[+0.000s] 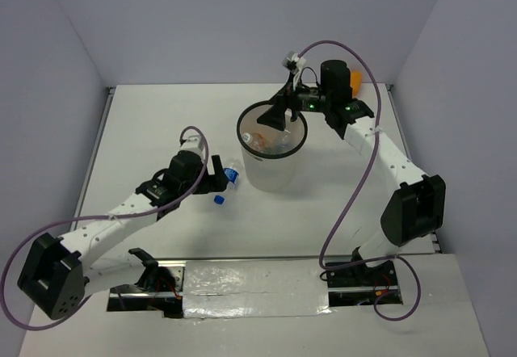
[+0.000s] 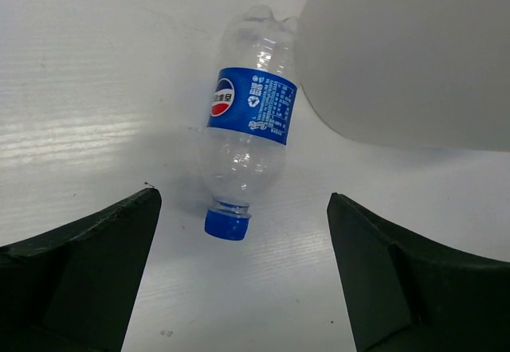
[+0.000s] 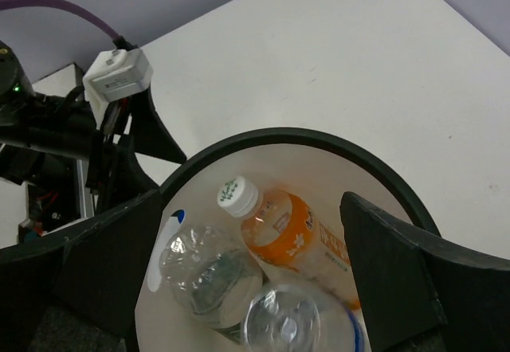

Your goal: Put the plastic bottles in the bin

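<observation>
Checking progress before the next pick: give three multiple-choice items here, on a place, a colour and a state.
1. Where is the clear plastic bottle with the blue label and cap?
A) on the white table beside the translucent white black-rimmed bin
B) inside it
C) held off the table
2. The white-capped plastic bottle in the bin is:
A) green
B) orange
C) blue
3. The right gripper over the bin is:
A) shut on a bottle
B) shut, empty
C) open, empty
Answers:
1 A: it lies on its side by the bin wall.
2 B: its orange body shows in the right wrist view.
3 C: its fingers are spread and hold nothing.
</observation>
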